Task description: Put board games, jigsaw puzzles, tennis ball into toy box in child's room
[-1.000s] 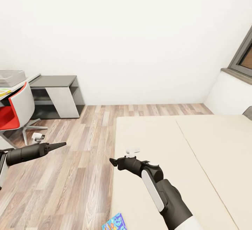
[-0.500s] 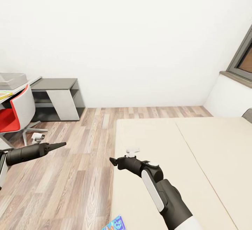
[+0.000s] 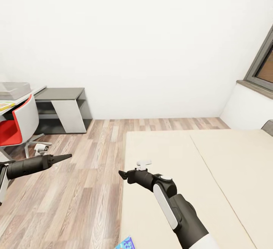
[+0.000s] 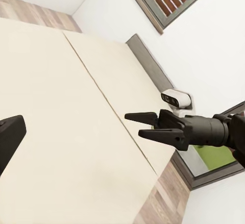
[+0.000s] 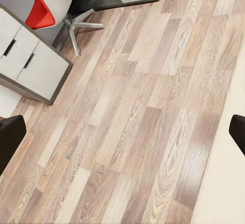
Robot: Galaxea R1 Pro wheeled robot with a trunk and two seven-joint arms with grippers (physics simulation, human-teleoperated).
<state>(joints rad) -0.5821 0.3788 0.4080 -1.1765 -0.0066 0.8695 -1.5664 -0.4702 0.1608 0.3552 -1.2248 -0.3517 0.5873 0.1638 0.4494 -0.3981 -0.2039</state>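
Note:
A corner of the blue board game (image 3: 126,244) lies on the bed (image 3: 212,173), at the head view's lower edge near the mattress's floor side. The grey toy box (image 3: 14,88) stands on the table (image 3: 36,90) at far left, with a yellow-green puzzle slab (image 3: 5,106) beside it. My right gripper (image 3: 122,174) hovers open over the bed's floor-side edge with nothing in it; the left wrist view shows it (image 4: 143,125) from the side. My left gripper (image 3: 67,156) hangs open and empty over the wood floor.
A red and white swivel chair (image 3: 17,122) stands by the table, whose white drawers (image 5: 28,63) face the floor. A low dark-grey cabinet (image 3: 62,107) sits against the far wall. A grey-framed window (image 3: 263,61) is at the right. Wood floor lies between bed and table.
The whole head picture has slid down a little, so the camera has moved. The blue game now shows less at the lower edge. Both arms hold the same pose.

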